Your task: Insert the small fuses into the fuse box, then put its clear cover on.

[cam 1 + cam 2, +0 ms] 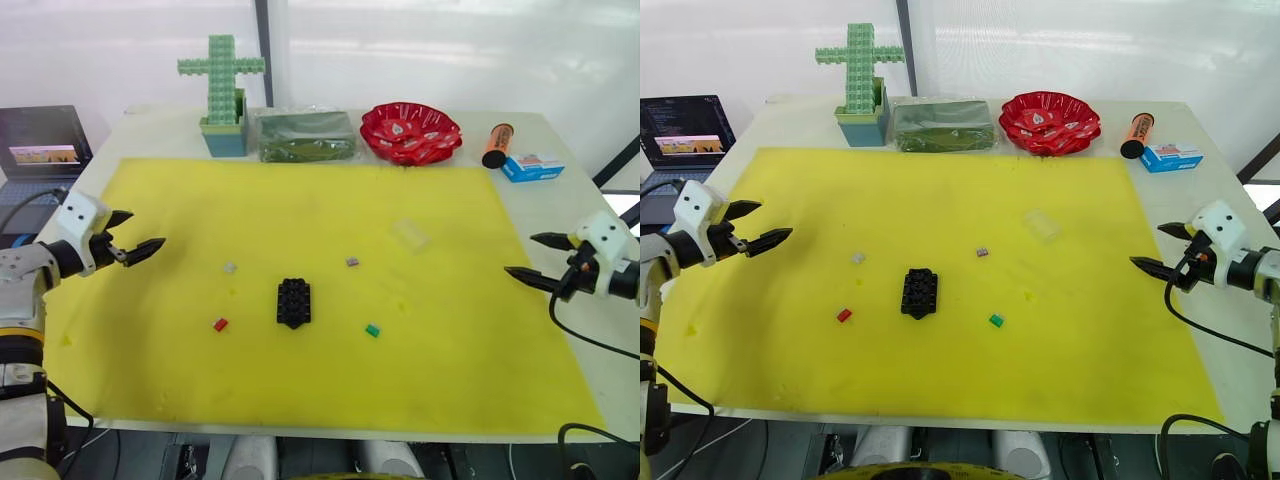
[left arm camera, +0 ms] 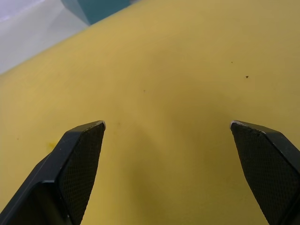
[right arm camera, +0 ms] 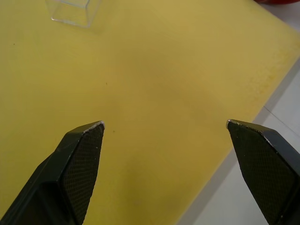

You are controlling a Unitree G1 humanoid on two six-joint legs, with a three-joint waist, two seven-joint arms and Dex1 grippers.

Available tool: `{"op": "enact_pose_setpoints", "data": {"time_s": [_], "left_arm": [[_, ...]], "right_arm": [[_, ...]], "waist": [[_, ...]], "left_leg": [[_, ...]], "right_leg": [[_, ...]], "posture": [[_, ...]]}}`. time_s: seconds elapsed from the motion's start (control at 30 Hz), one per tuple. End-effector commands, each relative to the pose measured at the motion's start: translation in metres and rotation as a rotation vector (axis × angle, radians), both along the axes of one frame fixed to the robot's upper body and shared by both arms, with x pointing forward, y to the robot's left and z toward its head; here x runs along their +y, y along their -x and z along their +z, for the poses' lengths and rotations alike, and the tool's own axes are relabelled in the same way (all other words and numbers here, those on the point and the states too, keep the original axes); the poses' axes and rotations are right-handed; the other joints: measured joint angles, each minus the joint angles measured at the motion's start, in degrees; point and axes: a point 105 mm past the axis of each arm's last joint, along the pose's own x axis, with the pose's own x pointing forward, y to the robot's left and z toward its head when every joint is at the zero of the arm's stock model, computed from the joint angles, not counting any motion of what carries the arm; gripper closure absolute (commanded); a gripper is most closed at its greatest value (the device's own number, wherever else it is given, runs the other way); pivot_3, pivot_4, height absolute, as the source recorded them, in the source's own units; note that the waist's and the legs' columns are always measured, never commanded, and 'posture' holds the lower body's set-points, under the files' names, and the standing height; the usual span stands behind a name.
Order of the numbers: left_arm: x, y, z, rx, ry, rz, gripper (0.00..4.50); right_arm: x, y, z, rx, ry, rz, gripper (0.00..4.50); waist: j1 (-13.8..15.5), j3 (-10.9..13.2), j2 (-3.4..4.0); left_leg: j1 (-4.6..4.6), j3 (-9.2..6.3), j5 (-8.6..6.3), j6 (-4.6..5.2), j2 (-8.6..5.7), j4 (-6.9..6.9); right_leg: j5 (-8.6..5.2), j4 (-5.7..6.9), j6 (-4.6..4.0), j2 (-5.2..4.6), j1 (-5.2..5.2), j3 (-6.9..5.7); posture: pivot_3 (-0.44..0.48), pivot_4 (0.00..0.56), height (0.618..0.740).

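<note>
Green fuse: small green plastic fuse [image 1: 372,329] lies nearest, just right of the box on the yellow mat [image 1: 470,370] over the surface.
Red fuse: small red plastic fuse [image 1: 220,324], left of the box.
Fuse box: black slotted plastic fuse box [image 1: 293,302], mid-mat, long axis running near-to-far, slots up.
Far fuses: whitish-grey fuse [image 1: 229,267] and purplish-grey fuse [image 1: 352,261], beyond the box.
Clear cover: transparent rectangular lid [image 1: 409,234], farther right.
Left hand [image 1: 135,236]: released, empty.
Right hand [image 1: 540,258]: released, empty.
Advice: pinch one fuse by its sides, keeping it upright over a slot.
</note>
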Motion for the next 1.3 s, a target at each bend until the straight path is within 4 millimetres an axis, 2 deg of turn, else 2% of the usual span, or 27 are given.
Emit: {"op": "enact_pose_setpoints", "data": {"time_s": [0.03, 0.9, 1.07, 1.13, 1.3], "left_arm": [[0.002, -0.002, 0.015, -0.052, -0.014, 0.001, 0.00], [0.003, -0.014, 0.027, -0.099, -0.027, 0.053, 0.00], [0.002, -0.011, 0.026, -0.092, -0.038, 0.030, 0.00], [0.001, -0.008, 0.027, -0.063, -0.011, 0.005, 0.00], [-0.003, 0.009, 0.024, 0.061, 0.095, -0.043, 0.00]], "right_arm": [[-0.005, -0.001, 0.018, -0.053, 0.023, -0.005, 0.03], [-0.020, 0.001, 0.021, -0.096, 0.029, -0.099, 0.03], [-0.022, -0.002, 0.025, -0.174, 0.064, -0.134, 0.03], [-0.012, -0.003, 0.029, -0.173, 0.009, -0.097, 0.03], [0.055, 0.010, 0.045, -0.147, -0.141, 0.184, 0.03]], "waist": [[0.00, 0.00, 0.00], [0.04, 0.00, 0.00], [0.04, 0.00, 0.00], [0.02, 0.00, 0.00], [-0.30, 0.00, 0.00]], "left_leg": [[0.00, 0.00, 0.00, 0.00, 0.00, 0.00], [0.00, 0.07, 0.00, 0.00, -0.06, 0.05], [0.01, 0.10, 0.00, 0.00, -0.05, 0.04], [0.01, 0.12, 0.00, 0.00, -0.06, 0.04], [0.03, 0.08, 0.00, 0.00, 0.08, 0.00]], "right_leg": [[0.00, 0.00, 0.00, 0.00, 0.00, 0.00], [0.00, 0.05, 0.00, 0.00, 0.01, 0.00], [0.00, 0.05, 0.00, 0.01, 0.00, 0.00], [0.00, 0.05, 0.00, 0.01, 0.00, 0.00], [0.00, 0.08, 0.00, 0.11, -0.02, 0.02]], "posture": [[0.000, 0.150, 0.740], [0.000, 0.150, 0.740], [0.000, 0.150, 0.740], [0.000, 0.150, 0.740], [0.000, 0.150, 0.740]]}}
